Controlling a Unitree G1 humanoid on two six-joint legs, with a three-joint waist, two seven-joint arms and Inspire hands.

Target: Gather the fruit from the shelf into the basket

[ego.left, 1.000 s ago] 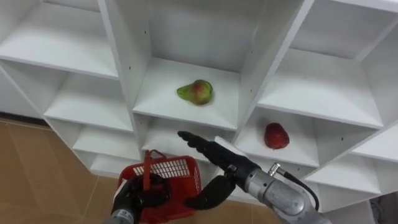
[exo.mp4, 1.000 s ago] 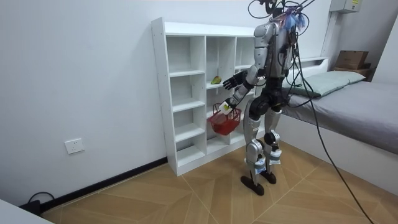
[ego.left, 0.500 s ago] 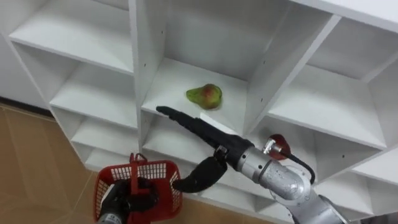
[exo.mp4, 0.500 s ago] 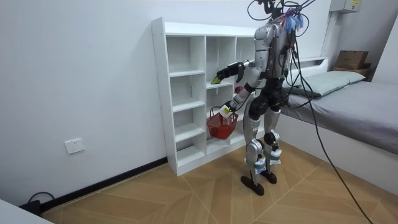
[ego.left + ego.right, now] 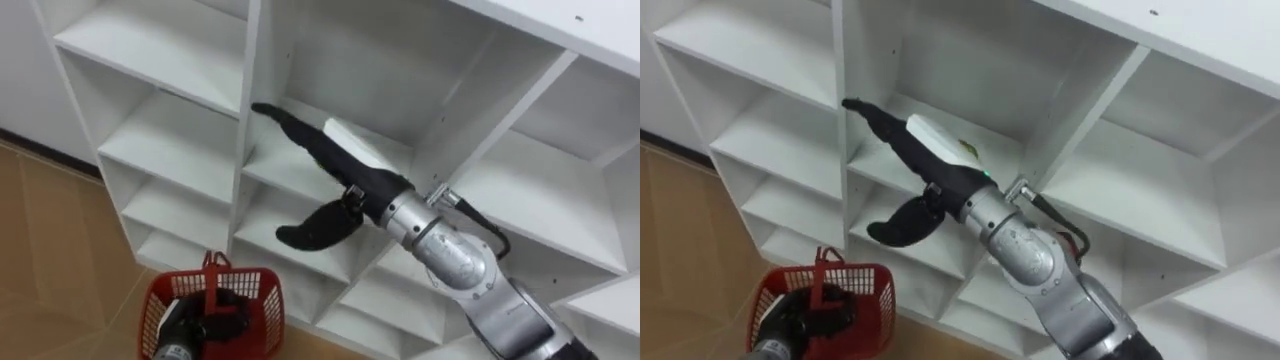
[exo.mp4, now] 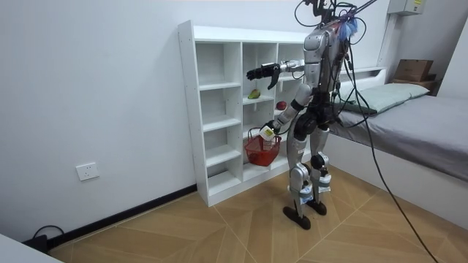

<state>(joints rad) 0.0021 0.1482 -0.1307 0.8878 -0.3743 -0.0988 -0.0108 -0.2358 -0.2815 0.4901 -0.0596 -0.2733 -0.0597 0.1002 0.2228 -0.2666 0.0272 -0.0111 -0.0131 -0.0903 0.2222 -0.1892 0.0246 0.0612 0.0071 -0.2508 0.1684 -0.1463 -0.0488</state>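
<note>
Since the basket (image 5: pixel 160 305) has to hang ready under the shelves, my left hand (image 5: pixel 195 325) has its fingers curled round the handle at lower left of frame. My right hand (image 5: pixel 340 175) is flat, fingers straight and thumb splayed, up at the closet's (image 5: pixel 180 60) middle cubby, mid-frame, probably lining up a scoop. The pear (image 6: pixel 254 93) lies on its side there, and its long axis looks to run along the shelf. Can't tell the stem end.

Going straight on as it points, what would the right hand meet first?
Probably the shelf's upright divider: the right hand points up-left with straight fingers, tips about at its edge, though depth is unclear. The pear lies lower, behind the hand, off that line. The left hand holds the basket.
</note>
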